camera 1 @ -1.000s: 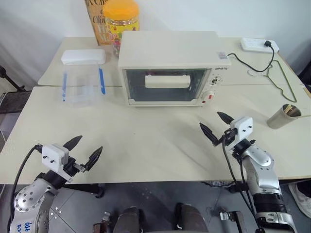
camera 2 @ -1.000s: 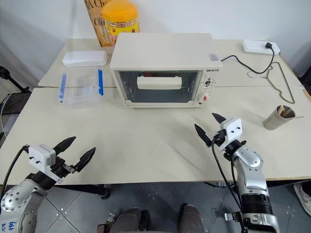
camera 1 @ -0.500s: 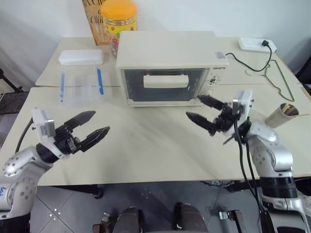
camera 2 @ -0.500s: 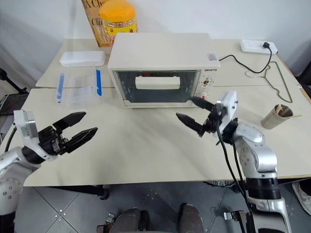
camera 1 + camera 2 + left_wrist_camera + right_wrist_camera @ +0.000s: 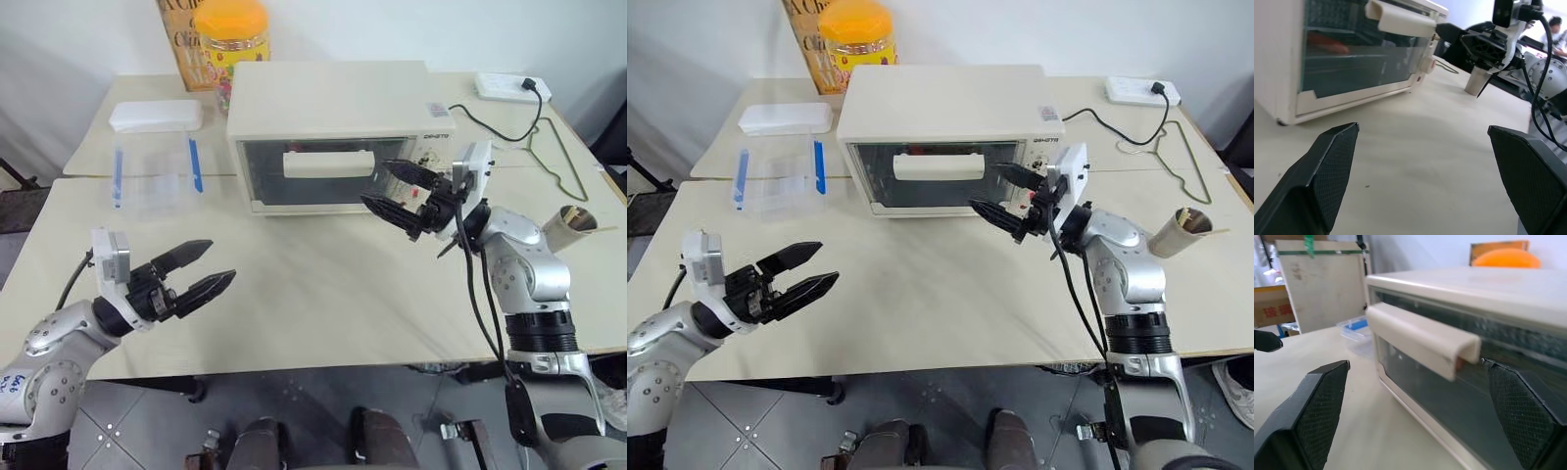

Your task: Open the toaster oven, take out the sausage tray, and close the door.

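At the back of the table (image 5: 323,294) stands the toaster oven (image 5: 338,132), its door (image 5: 328,174) shut; something red behind the glass may be the sausage. The right gripper (image 5: 397,191) hovers just before the bar handle (image 5: 321,163), fingers spread wide, holding nothing. The left gripper (image 5: 196,269), equally wide and empty, waits well apart. The handle looks rigid and smooth; grasp it mid-bar, since the glass is fragile.

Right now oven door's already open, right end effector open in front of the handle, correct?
Not quite: the door is shut, flush with the toaster oven, as the right wrist view shows. The right end effector is open in front of the handle, touching nothing.
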Controlling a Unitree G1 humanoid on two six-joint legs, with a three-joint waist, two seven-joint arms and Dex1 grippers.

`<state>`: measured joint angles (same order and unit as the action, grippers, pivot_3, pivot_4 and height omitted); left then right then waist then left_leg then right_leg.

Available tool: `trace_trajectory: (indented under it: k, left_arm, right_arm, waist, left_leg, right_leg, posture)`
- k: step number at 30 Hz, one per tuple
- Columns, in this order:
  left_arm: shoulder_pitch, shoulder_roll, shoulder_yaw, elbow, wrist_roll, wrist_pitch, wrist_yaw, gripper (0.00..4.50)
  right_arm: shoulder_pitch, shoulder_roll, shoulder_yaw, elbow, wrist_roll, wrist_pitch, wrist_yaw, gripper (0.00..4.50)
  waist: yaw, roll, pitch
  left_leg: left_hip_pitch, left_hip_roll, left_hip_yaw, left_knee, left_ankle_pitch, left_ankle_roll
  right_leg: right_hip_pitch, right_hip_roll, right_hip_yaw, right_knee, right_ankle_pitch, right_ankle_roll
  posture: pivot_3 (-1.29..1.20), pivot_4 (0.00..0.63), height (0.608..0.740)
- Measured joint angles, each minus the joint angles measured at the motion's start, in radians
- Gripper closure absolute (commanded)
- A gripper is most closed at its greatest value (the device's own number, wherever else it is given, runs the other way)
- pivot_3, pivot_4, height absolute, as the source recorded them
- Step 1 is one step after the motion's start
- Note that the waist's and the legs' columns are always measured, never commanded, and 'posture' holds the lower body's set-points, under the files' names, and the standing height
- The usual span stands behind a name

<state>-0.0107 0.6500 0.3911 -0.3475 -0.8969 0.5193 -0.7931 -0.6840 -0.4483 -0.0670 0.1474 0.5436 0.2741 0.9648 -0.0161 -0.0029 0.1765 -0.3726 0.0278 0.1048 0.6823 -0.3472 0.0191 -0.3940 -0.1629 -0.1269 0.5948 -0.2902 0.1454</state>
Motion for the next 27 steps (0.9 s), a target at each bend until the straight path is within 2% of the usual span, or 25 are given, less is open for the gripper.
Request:
trace_trajectory:
  k: [8, 13, 17, 20, 27]
  left_arm:
    - [-0.027, -0.009, -0.003, 0.0, 0.005, -0.007, 0.015, 0.02]
    - [-0.085, -0.013, -0.01, 0.013, 0.008, -0.01, 0.015, 0.02]
    - [-0.153, 0.006, -0.009, 0.069, 0.012, -0.011, 0.0, 0.02]
    - [-0.231, 0.014, -0.008, 0.153, 0.031, -0.032, -0.019, 0.92]
    - [-0.471, -0.005, -0.035, 0.346, 0.105, -0.111, -0.033, 3.15]
  right_arm:
    - [-0.011, 0.026, 0.021, 0.018, -0.016, -0.011, 0.039, 0.0]
    - [0.027, -0.002, 0.035, -0.018, -0.023, -0.027, 0.133, 0.0]
    - [0.103, -0.056, 0.106, -0.029, -0.168, -0.271, 0.225, 0.0]
    - [0.112, -0.053, 0.109, 0.024, -0.215, -0.406, 0.236, 0.0]
    - [0.104, -0.05, 0.1, 0.101, -0.241, -0.52, 0.22, 0.0]
  waist:
    - [-0.004, 0.0, 0.0]
    - [-0.008, 0.0, 0.0]
    - [-0.014, 0.0, 0.0]
    - [-0.014, 0.0, 0.0]
    - [-0.009, 0.0, 0.0]
  left_leg:
    - [0.0, 0.0, 0.0, 0.0, 0.0, 0.0]
    - [0.0, 0.0, 0.0, 0.0, 0.0, 0.0]
    - [0.001, 0.0, 0.003, -0.001, 0.0, -0.001]
    - [0.001, 0.001, 0.005, 0.0, 0.0, -0.001]
    - [0.001, 0.0, 0.006, 0.001, 0.0, -0.001]
  right_leg:
    - [0.0, 0.0, 0.0, 0.0, 0.0, 0.0]
    - [0.0, 0.0, 0.0, 0.0, 0.0, 0.0]
    - [-0.001, 0.0, 0.0, 0.0, 0.0, 0.0]
    - [-0.001, 0.001, 0.0, 0.001, 0.0, 0.0]
    - [0.001, 0.0, -0.003, 0.001, 0.0, 0.0]
  posture:
    - [0.0, 0.15, 0.74]
    - [0.0, 0.15, 0.74]
    - [0.0, 0.15, 0.74]
    - [0.0, 0.15, 0.74]
    - [0.0, 0.15, 0.74]
